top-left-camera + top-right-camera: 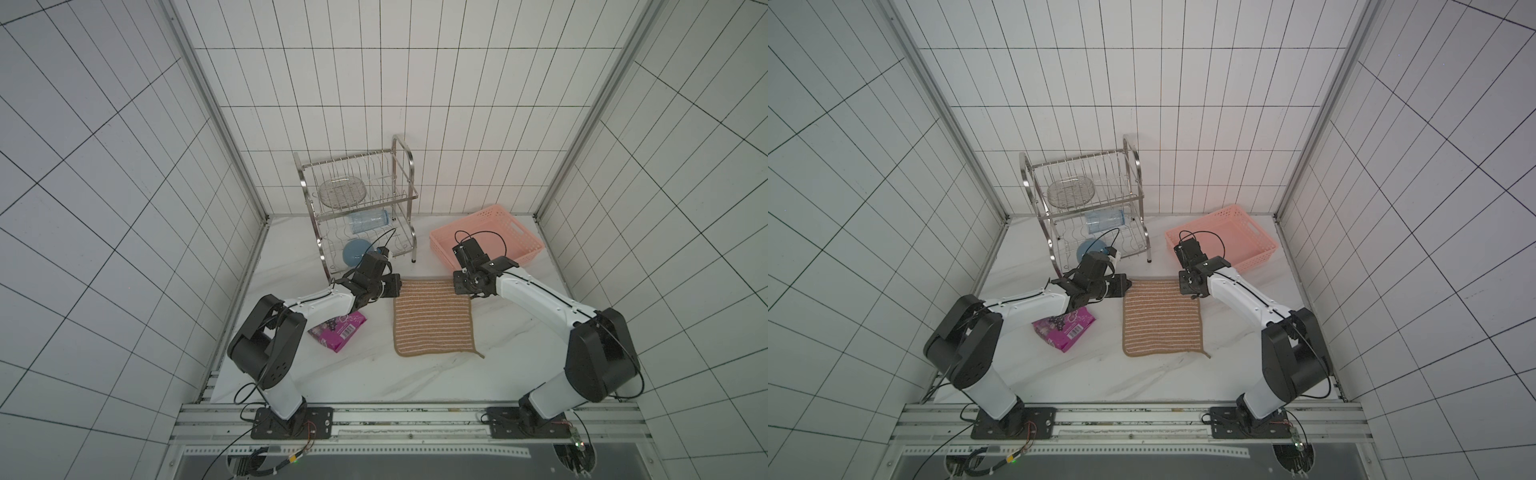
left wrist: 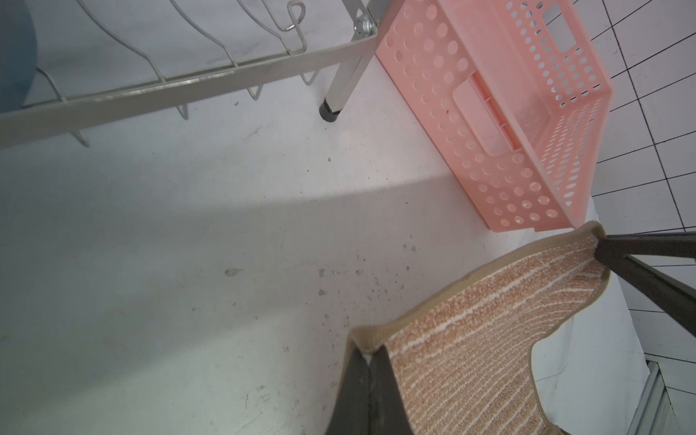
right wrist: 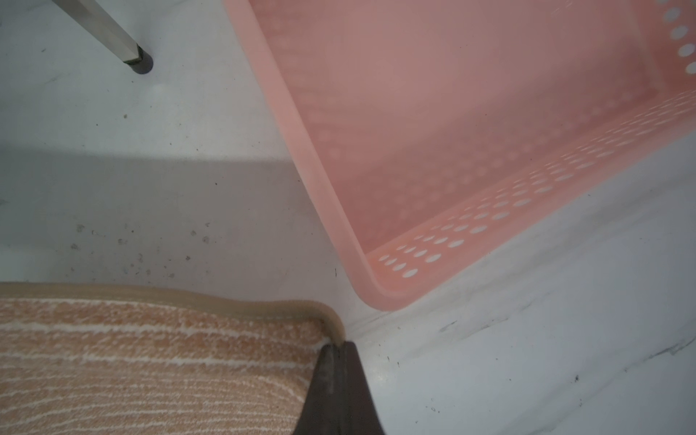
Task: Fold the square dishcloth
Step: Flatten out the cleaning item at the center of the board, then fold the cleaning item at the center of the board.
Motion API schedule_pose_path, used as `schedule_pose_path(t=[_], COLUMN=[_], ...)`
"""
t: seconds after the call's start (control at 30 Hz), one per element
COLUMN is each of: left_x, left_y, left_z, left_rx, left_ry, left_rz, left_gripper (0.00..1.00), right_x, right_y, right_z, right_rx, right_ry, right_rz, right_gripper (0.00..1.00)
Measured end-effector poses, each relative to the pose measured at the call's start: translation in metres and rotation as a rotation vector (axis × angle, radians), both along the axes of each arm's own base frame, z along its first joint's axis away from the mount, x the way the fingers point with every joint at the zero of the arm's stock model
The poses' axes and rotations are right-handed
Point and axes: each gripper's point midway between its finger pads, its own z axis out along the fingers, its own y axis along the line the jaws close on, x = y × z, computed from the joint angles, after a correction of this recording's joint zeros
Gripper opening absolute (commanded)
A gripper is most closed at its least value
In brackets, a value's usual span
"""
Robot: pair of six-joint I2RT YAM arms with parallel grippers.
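A white, marble-veined tabletop (image 1: 415, 374) is seen from above in both top views, with 2 white-and-black arms mounted on a metal rail at its near edge. Nearest, on the left, a glossy magenta snack packet (image 1: 338, 330) is laid flat, partly under the left arm.

Beside it, at the centre, the square dishcloth (image 1: 434, 320) is spread. It is soft tan-brown terry with thin white stripes and darker brown edging. A small corner loop (image 1: 480, 354) trails from its near right corner, and its near edge is rested flat on the tabletop.

Its 2 far corners are pinched, the left one by the left claw (image 1: 398, 288) and the right one by the right claw (image 1: 464, 291). From above, the claw tips are largely hidden by the wrists. In the left wrist view both grips are shown closed tight on the edging, with the far edge sagging in a curve between them. In the right wrist view only the right claw's own corner is shown.

Farther back, a 2-tier steel wire dish rack (image 1: 361, 208) is stood by the tiled back wall. A clear ribbed dish (image 1: 343, 192) is held on top, with a clear bottle (image 1: 368, 220) and a blue bowl (image 1: 353, 253) below. To its right sits a perforated pink plastic basket (image 1: 494, 214).
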Motion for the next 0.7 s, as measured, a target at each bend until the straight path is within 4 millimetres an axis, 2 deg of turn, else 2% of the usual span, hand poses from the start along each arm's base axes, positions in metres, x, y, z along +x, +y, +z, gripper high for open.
schedule_pose_path(t=[0.23, 0.53, 0.7], left_x=[-0.019, -0.049, -0.067], left_y=[0.003, -0.002, -0.012], left_z=[-0.009, 0.018, 0.022], left_rx=[-0.019, -0.061, -0.042], left_ry=[-0.015, -0.186, -0.257], left_rz=[-0.03, -0.126, -0.187], left_gripper=[0.0, 0.0, 0.0], right_x=[-0.015, -0.033, -0.041], right_y=[-0.005, -0.011, -0.016], right_z=[-0.009, -0.003, -0.004], right_rx=[0.04, 0.13, 0.15], right_ry=[-0.026, -0.118, -0.147], right_rz=[0.01, 0.018, 0.014], right_gripper=[0.0, 0.0, 0.0])
